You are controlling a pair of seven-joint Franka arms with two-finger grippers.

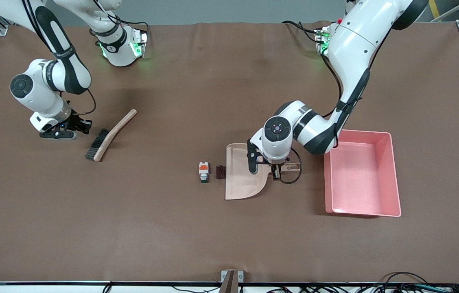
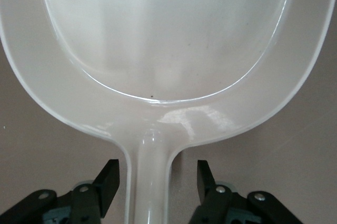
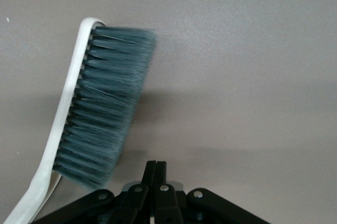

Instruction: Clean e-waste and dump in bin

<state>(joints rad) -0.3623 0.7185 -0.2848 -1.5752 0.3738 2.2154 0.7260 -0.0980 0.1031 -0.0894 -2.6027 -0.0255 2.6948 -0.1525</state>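
Two e-waste parts, white component [image 1: 203, 171] and dark cylinder [image 1: 219, 172], lie beside one dustpan [image 1: 241, 179]; one bin [image 1: 360, 175]. I see left end effector [image 2: 157, 181] open astride the dustpan handle, right end effector [image 3: 156, 174] closed, empty, by one brush [image 1: 109, 135].

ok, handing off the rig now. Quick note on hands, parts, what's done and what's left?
Left hand: open, fingers either side of the dustpan handle, not closed on it.
Right hand: shut, empty, beside the brush bristles at the right arm's end.
White part and dark cylinder lie on the table beside the dustpan's open edge.
Pink bin sits beside the dustpan handle, nothing in it.
Done: nothing swept.
Left: grip pan, pick up brush, sweep both parts in, dump in bin.
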